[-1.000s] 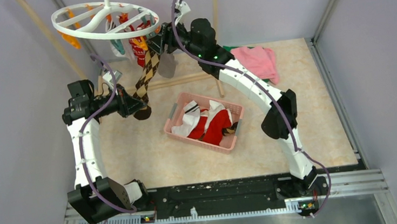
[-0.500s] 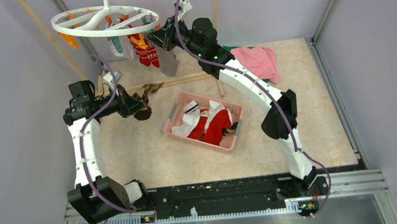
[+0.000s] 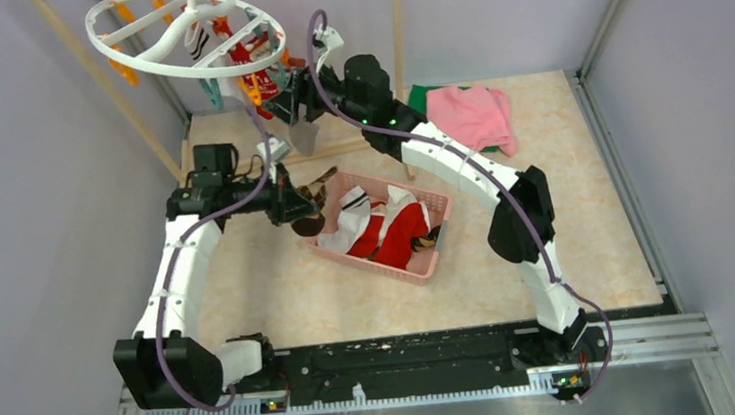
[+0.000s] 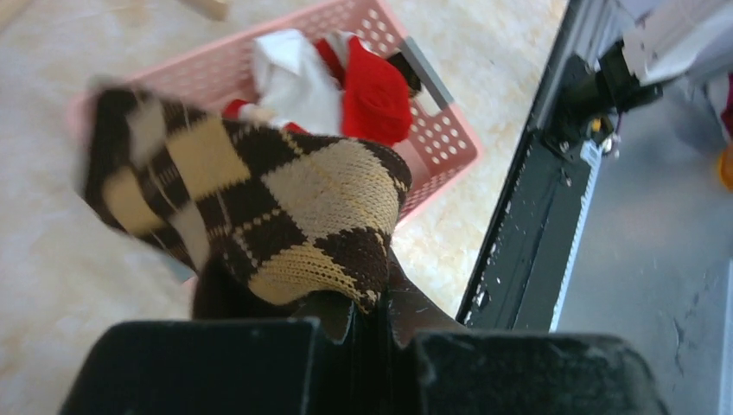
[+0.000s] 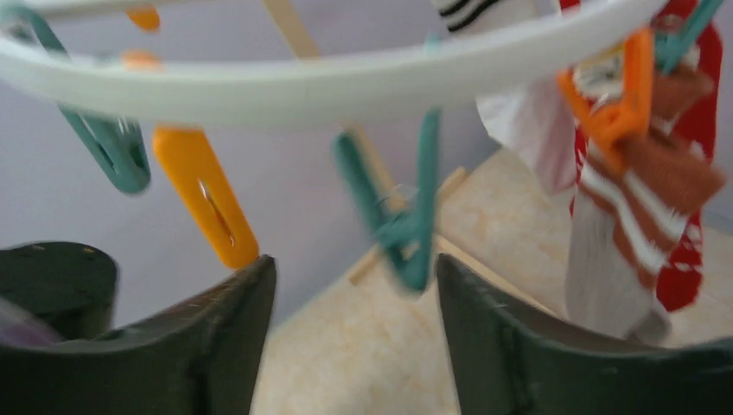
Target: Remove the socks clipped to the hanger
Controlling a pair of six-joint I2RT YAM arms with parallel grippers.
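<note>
My left gripper [image 3: 301, 203] is shut on the brown argyle sock [image 3: 318, 187], holding it just above the left end of the pink basket [image 3: 432, 258]. In the left wrist view the sock [image 4: 259, 207] drapes over my shut fingers [image 4: 415, 316]. The white ring hanger [image 3: 135, 62] hangs tilted at the back left with orange and teal clips. A red patterned sock [image 3: 247, 50] and a grey sock [image 3: 304, 133] still hang from it. My right gripper [image 3: 284, 99] is open and empty beside the hanger's right side; its view shows an empty teal clip [image 5: 406, 216] between the fingers and a striped sock [image 5: 631, 216].
The basket holds red and white socks [image 3: 385, 228]. Folded pink cloth [image 3: 476, 113] over green cloth lies at the back right. A wooden rack frame [image 3: 400, 54] stands behind the hanger. Grey walls close in on both sides.
The argyle sock came off the hanger. My left gripper carried it right, to the basket's left end. The hanger swung and tilted up. My right gripper moved slightly down.
</note>
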